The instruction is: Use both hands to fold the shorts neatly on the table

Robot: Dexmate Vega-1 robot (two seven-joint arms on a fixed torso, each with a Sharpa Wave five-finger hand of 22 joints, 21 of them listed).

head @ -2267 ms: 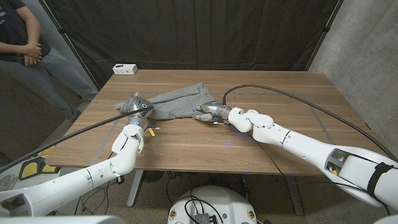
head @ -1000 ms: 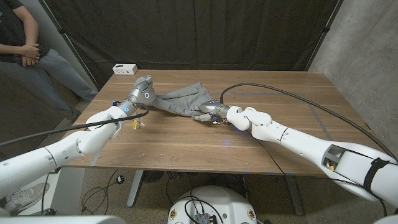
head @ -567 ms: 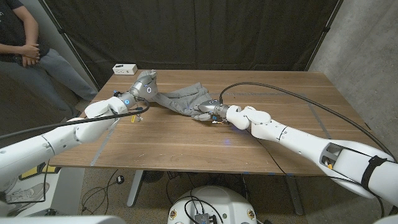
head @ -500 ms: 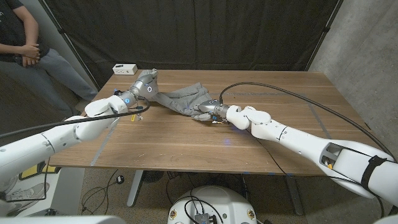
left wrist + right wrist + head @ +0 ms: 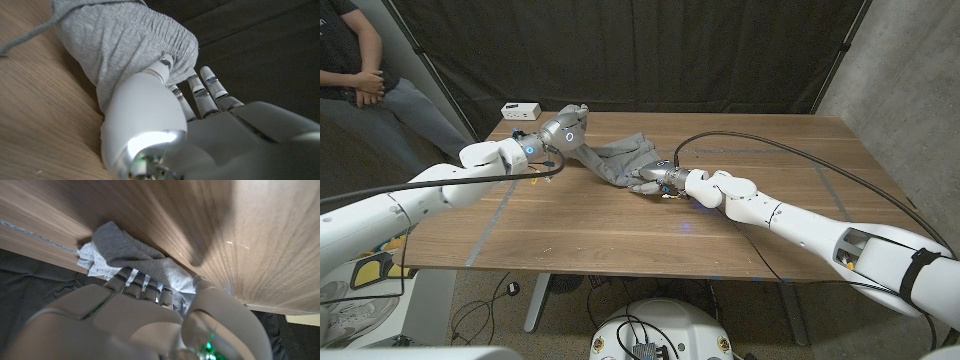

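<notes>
Your wooden table (image 5: 650, 215) stands before a black curtain, and the grey shorts (image 5: 620, 158) lie bunched across its far middle. Your left hand (image 5: 568, 122) grips one end — the elastic waistband, as your left wrist view shows it — raised off the wood. Your right hand (image 5: 653, 180) rests on the opposite end, fingers part open on the cloth (low against the table). A small white box (image 5: 521, 110) sits at the far left corner; a person (image 5: 360, 75) stands beyond.

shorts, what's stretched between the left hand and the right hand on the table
In the head view the grey shorts themselves span the gap: the left hand grips one end, the right hand rests part open on the other.
</notes>
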